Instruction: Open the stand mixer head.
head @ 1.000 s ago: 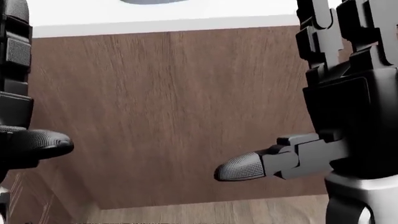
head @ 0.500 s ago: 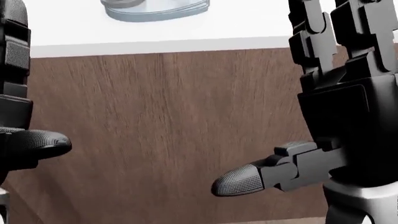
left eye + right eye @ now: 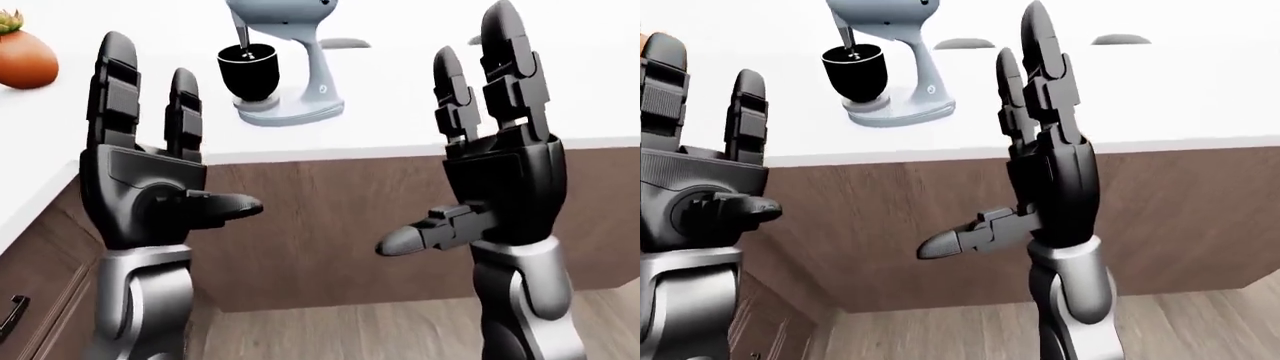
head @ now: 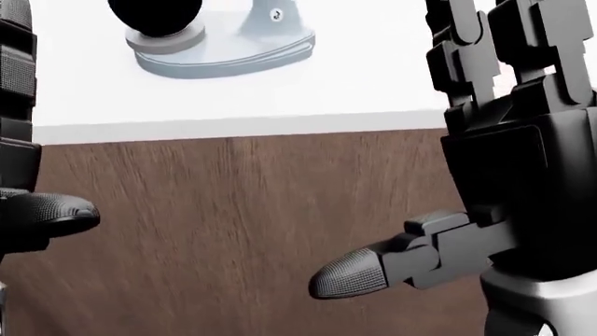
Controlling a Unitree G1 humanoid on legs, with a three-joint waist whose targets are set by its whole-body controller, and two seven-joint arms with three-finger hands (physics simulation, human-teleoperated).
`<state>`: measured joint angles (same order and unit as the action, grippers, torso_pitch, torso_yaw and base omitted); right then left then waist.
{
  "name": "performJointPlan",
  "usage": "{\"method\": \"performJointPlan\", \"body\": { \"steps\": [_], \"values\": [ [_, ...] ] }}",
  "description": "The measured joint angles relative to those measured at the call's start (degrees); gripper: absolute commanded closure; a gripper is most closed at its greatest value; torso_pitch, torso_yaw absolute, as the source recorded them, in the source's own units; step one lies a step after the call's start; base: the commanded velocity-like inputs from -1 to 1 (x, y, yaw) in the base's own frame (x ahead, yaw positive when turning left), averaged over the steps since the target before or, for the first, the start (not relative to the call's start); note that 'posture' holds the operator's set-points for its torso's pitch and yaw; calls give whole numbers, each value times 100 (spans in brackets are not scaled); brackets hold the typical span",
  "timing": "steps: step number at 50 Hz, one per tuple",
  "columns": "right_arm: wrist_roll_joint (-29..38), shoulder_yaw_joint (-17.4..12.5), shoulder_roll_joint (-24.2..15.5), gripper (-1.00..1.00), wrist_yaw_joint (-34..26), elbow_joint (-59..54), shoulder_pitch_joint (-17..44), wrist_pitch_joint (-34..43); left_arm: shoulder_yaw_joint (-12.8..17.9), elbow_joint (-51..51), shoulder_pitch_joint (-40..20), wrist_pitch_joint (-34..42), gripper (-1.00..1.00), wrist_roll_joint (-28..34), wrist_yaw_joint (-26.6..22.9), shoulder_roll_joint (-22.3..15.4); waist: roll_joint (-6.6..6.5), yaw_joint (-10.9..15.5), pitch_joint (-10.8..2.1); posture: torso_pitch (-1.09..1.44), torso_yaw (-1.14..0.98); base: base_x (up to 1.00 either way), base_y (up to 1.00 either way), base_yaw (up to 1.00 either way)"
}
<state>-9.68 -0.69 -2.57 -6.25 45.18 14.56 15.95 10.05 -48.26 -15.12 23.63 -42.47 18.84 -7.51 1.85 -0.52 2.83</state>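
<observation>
Pale blue-grey metal is what the stand mixer seems made of, and it is standing on the white counter, a little inward from the near edge, toward the left half of the part that is showing. Its head is lying down in the closed position, with the beater hanging into the black bowl under it, so the task is not yet begun. The mixer is turned with the bowl toward the left side of the counter, so I judge the head must be lifted from that side.

Both hands are raised before the wooden cabinet face, below the counter edge and well apart from the mixer. The left hand is wide, fingers pointing up and thumb sticking sideways, holding nothing. The right hand is standing the same way, wide and empty. They are probably held so high in order to go over the counter edge. An orange fruit is lying near the far left corner, away from the path.
</observation>
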Motion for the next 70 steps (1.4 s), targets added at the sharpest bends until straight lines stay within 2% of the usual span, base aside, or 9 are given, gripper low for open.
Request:
{"method": "performJointPlan", "body": {
  "steps": [4,19,25,27,32,35,40,51,70],
  "values": [
    [40,19,35,-100,-23,-34,-14,-33,-25,0,36,-51,-100,-10,-21,-2,-321,25,13,0,0,0,0,0],
    [-15,-26,16,-100,-54,-50,-86,105,-41,112,90,28,-100,-63,35,6,-197,44,300,0,0,24,0,0],
    [23,2,34,-100,-25,21,35,88,2,35,-19,-4,-100,-77,20,-30,-459,-53,32,0,0,26,0,0],
    [1,86,76,-100,-47,-17,-61,98,56,80,74,3,-100,-78,31,-62,-332,1,312,0,0,50,0,0],
    [46,106,67,-100,-83,15,72,106,113,42,-15,-84,-100,-61,51,-69,-99,5,-71,0,0,20,0,0],
    [-4,52,49,-100,-89,-22,-81,112,14,173,128,2,-100,-76,50,-20,-293,-24,337,0,0,72,0,0],
    [71,87,75,-100,-70,62,50,89,78,28,0,-67,-100,-89,4,-69,-335,10,-57,0,0,20,0,0],
    [54,63,70,-100,-113,-26,-96,136,6,229,163,-42,-100,-91,5,-11,-283,-51,305,0,0,38,0,0],
    [118,166,108,-100,-104,8,-47,61,163,111,143,-171,-100,-226,125,-77,-222,6,-434,-11,0,0,0,0]
  ]
}}
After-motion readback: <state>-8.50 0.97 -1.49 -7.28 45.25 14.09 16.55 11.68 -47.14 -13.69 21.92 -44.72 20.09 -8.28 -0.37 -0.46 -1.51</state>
